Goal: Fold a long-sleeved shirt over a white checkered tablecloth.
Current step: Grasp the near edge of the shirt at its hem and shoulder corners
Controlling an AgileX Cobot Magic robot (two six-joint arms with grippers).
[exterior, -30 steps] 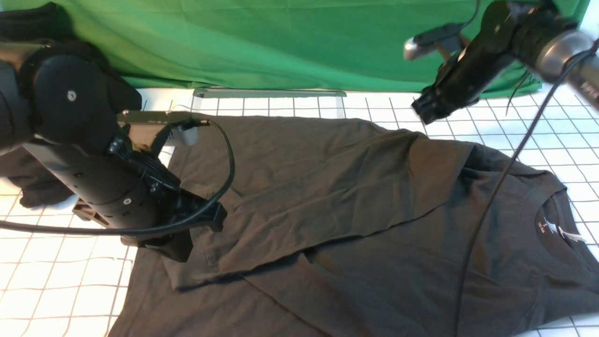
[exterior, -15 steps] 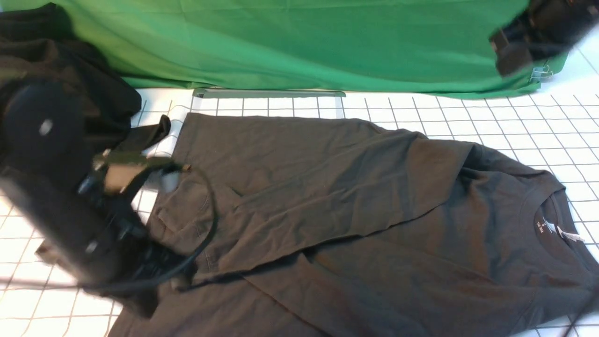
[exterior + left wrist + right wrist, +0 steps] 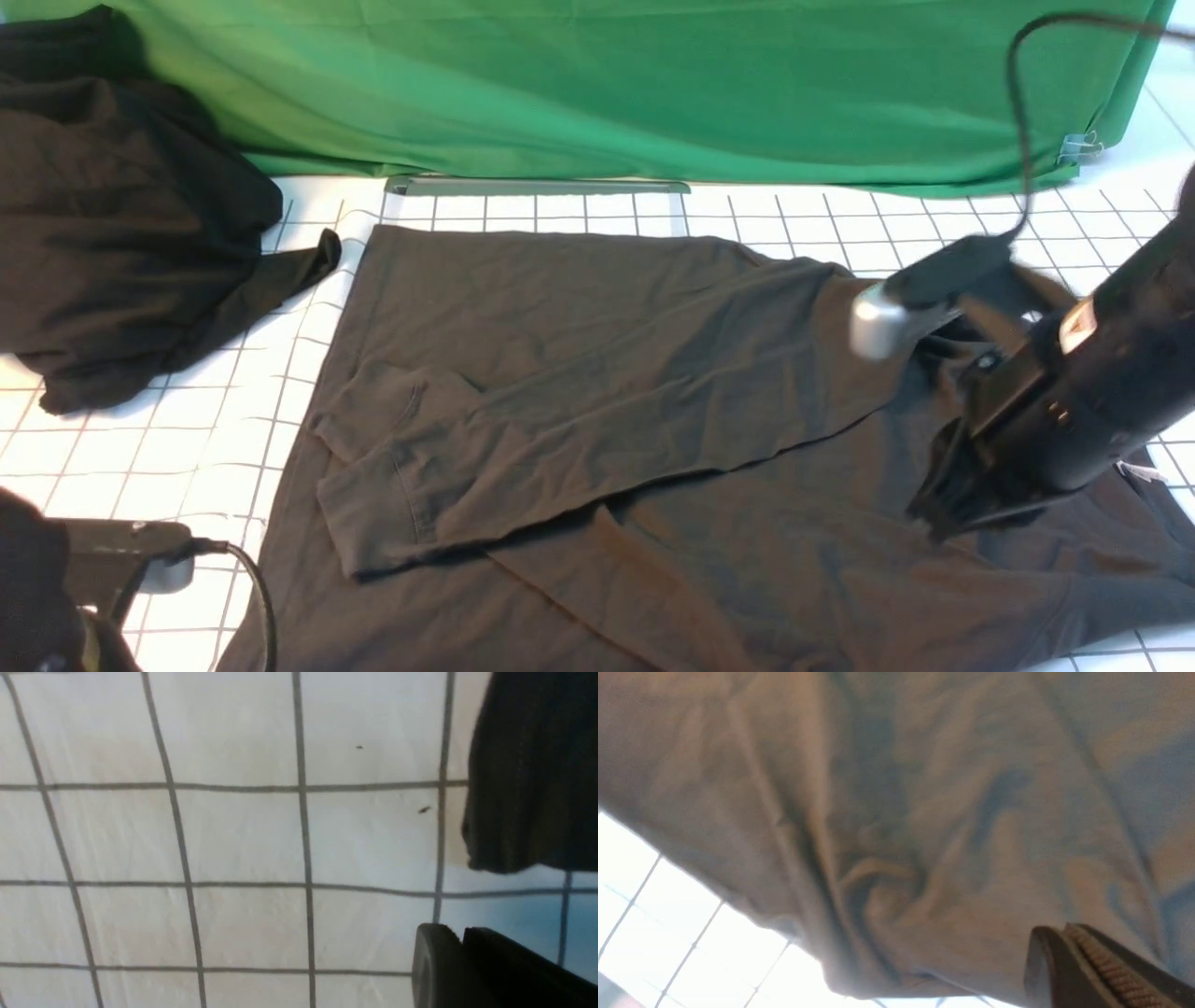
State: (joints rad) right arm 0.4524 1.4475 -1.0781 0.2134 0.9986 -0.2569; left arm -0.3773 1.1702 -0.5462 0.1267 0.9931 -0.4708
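The dark charcoal long-sleeved shirt [image 3: 597,373] lies spread on the white checkered tablecloth [image 3: 934,233], collar end to the right. One sleeve is folded across its body toward the left. My right gripper [image 3: 934,518] hangs low over the shirt near the collar, and the arm hides the neck. In the right wrist view the right gripper [image 3: 1064,931] is shut with nothing between its jaws, wrinkled shirt cloth [image 3: 896,812] beyond it. My left gripper [image 3: 462,933] is slightly open and empty over bare tablecloth [image 3: 233,835]. No chest logo shows.
A blacker garment [image 3: 121,215] lies heaped at the far left. Green fabric [image 3: 597,84] hangs along the back, with a grey strip [image 3: 537,185] at its foot. A dark cloth edge [image 3: 528,765] lies near the left gripper; which garment it belongs to is unclear.
The left arm has drawn back from the shirt's left side to the near-left corner. The right arm has swung from the far right down over the collar end. The shirt lies unchanged.
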